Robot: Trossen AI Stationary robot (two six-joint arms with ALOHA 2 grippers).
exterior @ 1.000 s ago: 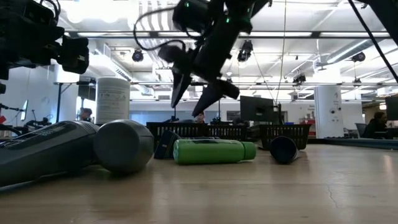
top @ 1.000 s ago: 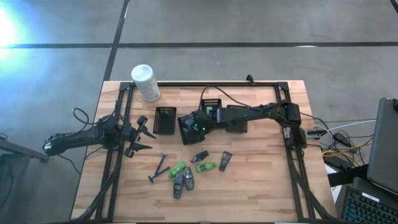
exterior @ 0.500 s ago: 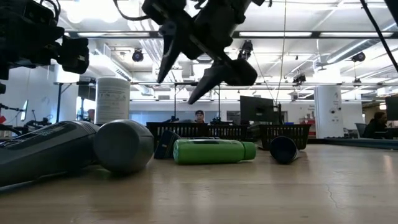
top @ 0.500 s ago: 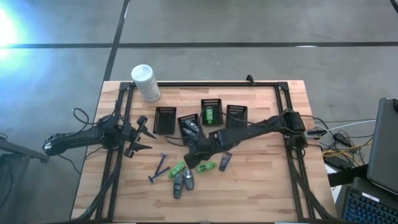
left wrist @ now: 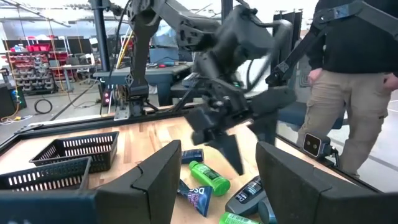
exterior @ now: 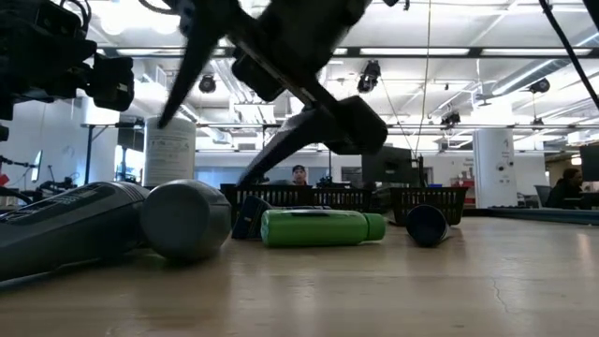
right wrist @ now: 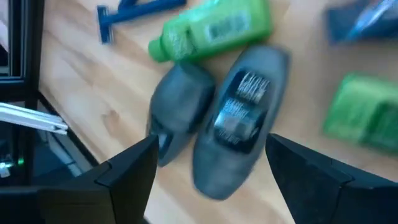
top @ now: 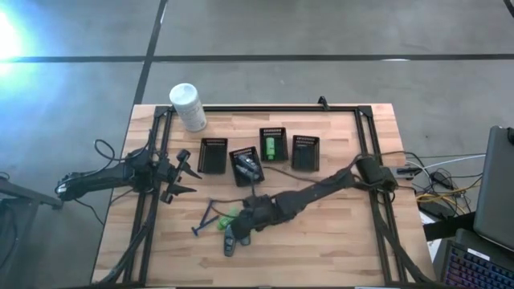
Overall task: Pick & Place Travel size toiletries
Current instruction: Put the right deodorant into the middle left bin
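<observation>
Four black slatted baskets (top: pixel 213 155) in a row mid-table, white canister (top: pixel 187 107) at far left corner, person's legs (left wrist: pixel 348 93) beyond the table edge. Toiletries clustered toward near edge: two grey oval bottles (right wrist: pixel 239 121) side by side, green bottle (right wrist: pixel 211 30) just beside, blue razor (right wrist: pixel 134 11) past that. Right gripper (top: pixel 241 227) spread wide, empty, poised over grey pair; left gripper (top: pixel 183 175) also spread, parked at left side, well apart.

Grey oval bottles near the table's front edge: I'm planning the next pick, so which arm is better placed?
Right. The right gripper hangs open directly over the grey oval bottles, while the left gripper waits open at the table's left side.
</observation>
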